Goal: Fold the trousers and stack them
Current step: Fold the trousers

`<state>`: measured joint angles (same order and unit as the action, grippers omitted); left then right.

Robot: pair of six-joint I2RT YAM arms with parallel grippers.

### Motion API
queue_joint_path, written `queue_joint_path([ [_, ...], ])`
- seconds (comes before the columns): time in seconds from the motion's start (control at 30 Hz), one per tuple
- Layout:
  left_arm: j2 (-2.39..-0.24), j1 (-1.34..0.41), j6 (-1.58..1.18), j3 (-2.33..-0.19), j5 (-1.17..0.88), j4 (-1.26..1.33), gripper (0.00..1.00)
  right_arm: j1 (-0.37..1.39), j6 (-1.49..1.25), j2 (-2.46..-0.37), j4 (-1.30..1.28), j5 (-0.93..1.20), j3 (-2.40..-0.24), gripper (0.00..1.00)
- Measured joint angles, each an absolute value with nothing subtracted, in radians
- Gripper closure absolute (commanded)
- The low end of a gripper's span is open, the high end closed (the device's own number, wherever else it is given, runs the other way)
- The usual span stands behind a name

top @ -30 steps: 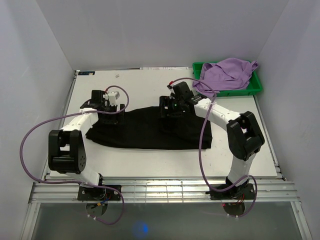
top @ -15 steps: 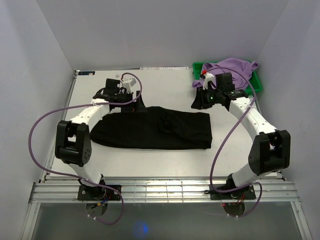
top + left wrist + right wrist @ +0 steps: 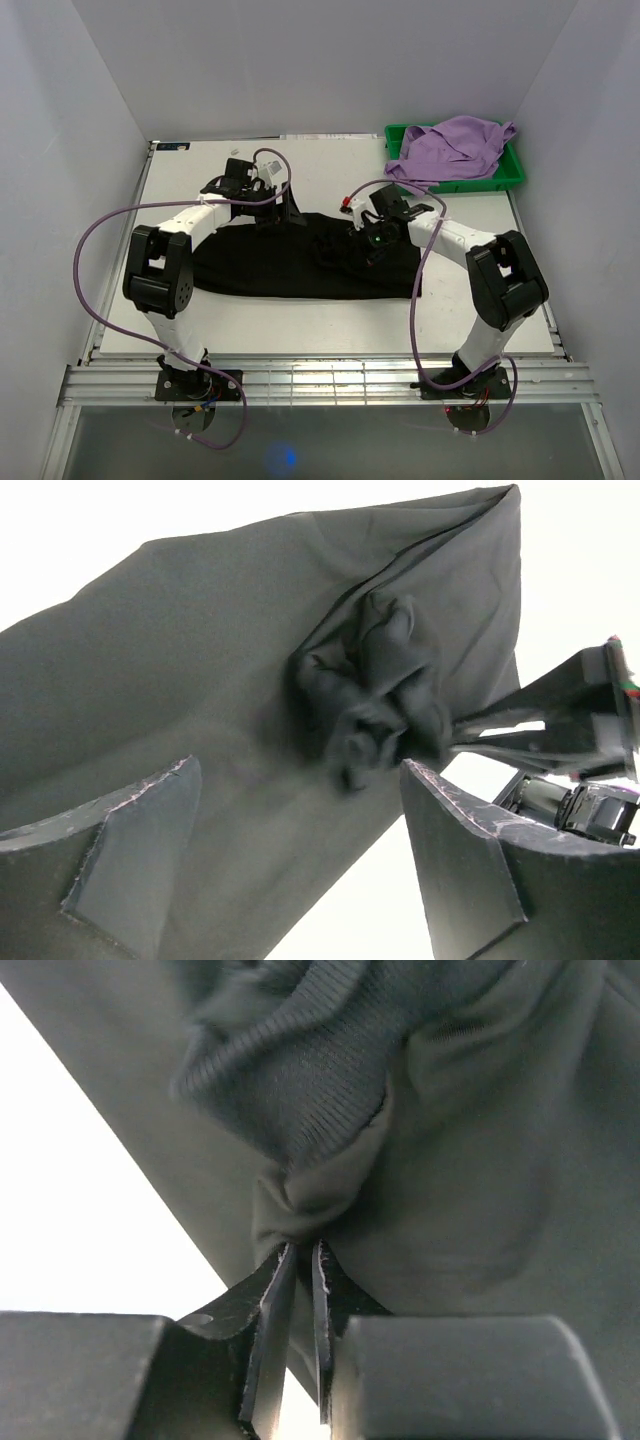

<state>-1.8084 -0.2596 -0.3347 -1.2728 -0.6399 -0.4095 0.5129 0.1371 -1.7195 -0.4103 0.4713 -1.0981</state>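
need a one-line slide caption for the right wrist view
Right gripper shut on a pinched fold of the black trousers, ribbed band bunched just beyond it, white table beneath.

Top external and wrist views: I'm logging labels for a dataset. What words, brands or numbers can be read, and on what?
No text is readable.
Dark tag at the far left corner of the table: too small to read.
Trousers, green bin, lilac garment: no print visible.
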Motion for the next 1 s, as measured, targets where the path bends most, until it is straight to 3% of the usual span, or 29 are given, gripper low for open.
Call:
queue_joint_path([
  [0.23,-1.805,-0.289,-0.362,-1.279,-0.630,-0.421,0.27,0.481,0.105,-1.703,-0.394,0.569,-1.192,0.74],
  [0.4,-1.805,-0.375,-0.383,-1.319,-0.587,-0.433,0.22,0.327,0.076,-1.605,-0.407,0.590,-1.191,0.69],
  [0.47,-1.808,-0.409,-0.394,-1.334,-0.557,-0.437,0.20,0.263,0.101,-1.565,-0.430,0.569,-1.190,0.61],
  [0.53,-1.816,-0.433,-0.402,-1.349,-0.535,-0.446,0.12,0.226,0.136,-1.538,-0.463,0.542,-1.188,0.49],
  [0.63,-1.854,-0.447,-0.418,-1.376,-0.491,-0.466,0.07,0.200,0.210,-1.509,-0.524,0.481,-1.171,0.41],
  [0.77,-1.924,-0.453,-0.427,-1.412,-0.434,-0.495,0.09,0.184,0.273,-1.474,-0.580,0.427,-1.110,0.39],
  [1.0,-1.966,-0.502,-0.430,-1.424,-0.381,-0.565,0.21,0.155,0.307,-1.457,-0.624,0.381,-1.075,0.39],
])
